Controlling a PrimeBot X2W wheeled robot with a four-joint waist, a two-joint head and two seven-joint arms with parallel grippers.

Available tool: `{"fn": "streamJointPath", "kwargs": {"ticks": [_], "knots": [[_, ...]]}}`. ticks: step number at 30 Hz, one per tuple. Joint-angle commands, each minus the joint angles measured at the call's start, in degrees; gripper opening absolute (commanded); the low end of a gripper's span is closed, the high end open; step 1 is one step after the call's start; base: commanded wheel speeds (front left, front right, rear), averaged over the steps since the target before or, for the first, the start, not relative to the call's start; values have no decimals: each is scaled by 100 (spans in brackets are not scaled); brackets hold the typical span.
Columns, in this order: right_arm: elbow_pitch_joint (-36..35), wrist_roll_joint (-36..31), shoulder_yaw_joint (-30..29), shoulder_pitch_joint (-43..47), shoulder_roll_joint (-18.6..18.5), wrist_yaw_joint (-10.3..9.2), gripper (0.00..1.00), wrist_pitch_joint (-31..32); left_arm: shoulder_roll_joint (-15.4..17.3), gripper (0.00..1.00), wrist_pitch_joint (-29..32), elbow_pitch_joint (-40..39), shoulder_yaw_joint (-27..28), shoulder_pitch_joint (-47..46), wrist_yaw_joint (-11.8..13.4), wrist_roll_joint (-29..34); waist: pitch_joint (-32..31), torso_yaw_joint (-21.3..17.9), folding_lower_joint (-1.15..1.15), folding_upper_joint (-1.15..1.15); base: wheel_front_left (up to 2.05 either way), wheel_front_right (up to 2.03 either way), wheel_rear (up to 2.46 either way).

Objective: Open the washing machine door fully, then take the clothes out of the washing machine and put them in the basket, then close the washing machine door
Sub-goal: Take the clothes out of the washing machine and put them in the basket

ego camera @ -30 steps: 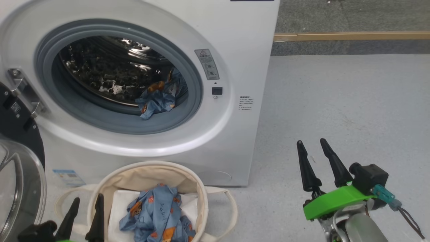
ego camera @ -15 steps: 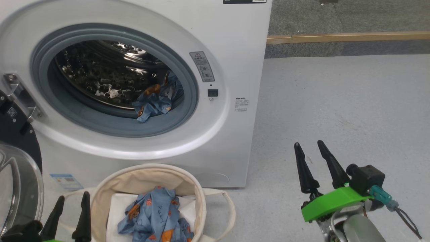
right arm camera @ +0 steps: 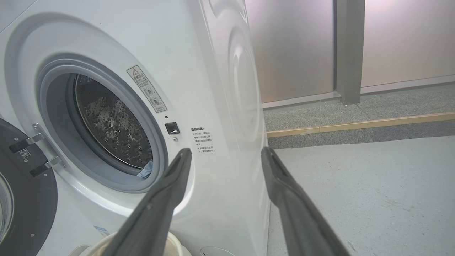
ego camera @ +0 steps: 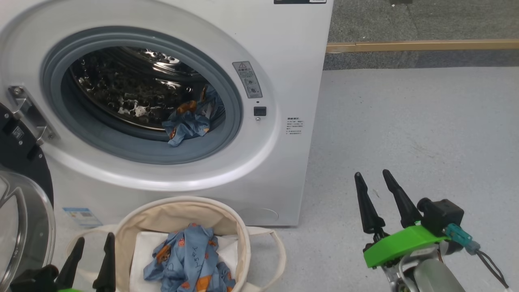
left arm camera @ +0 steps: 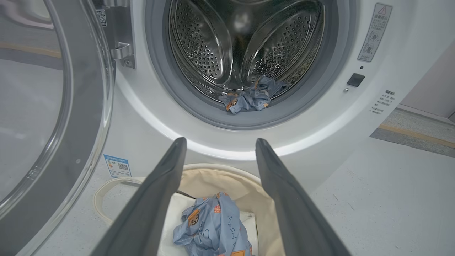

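The white front-loading washing machine [ego camera: 292,61] is standing with its round, black-rimmed glass door [ego camera: 18,162] swung wide to the robot's left. One blue bear-print garment [ego camera: 188,121] is lying at the grey rubber-ringed drum mouth [ego camera: 134,150]. A second such garment [ego camera: 190,259] is sitting crumpled on the white sheet [ego camera: 142,247] inside the round cream canvas basket [ego camera: 243,227], just before the machine. The left pincer [ego camera: 95,237] is hovering beside the basket's left rim, fingers apart and empty. The right pincer [ego camera: 371,173] is hanging over the grey floor [ego camera: 425,121], fingers likewise apart.
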Motion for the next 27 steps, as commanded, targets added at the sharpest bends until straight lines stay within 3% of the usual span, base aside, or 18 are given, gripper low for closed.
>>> {"fn": "streamJointPath", "kwargs": {"ticks": [1,18,27], "knots": [[-170,-32,118,-244,16,43,100,-70,141,100,-3,-121,222,-348,-10,26,3,2,0,0,0,0,0],[-169,-30,139,-241,16,43,100,-70,143,100,31,-76,120,-509,-34,20,69,-1,0,0,0,0,0],[-212,-64,140,-256,16,43,100,-70,203,100,290,123,-58,-1067,-251,38,225,-25,0,0,0,0,0]]}}
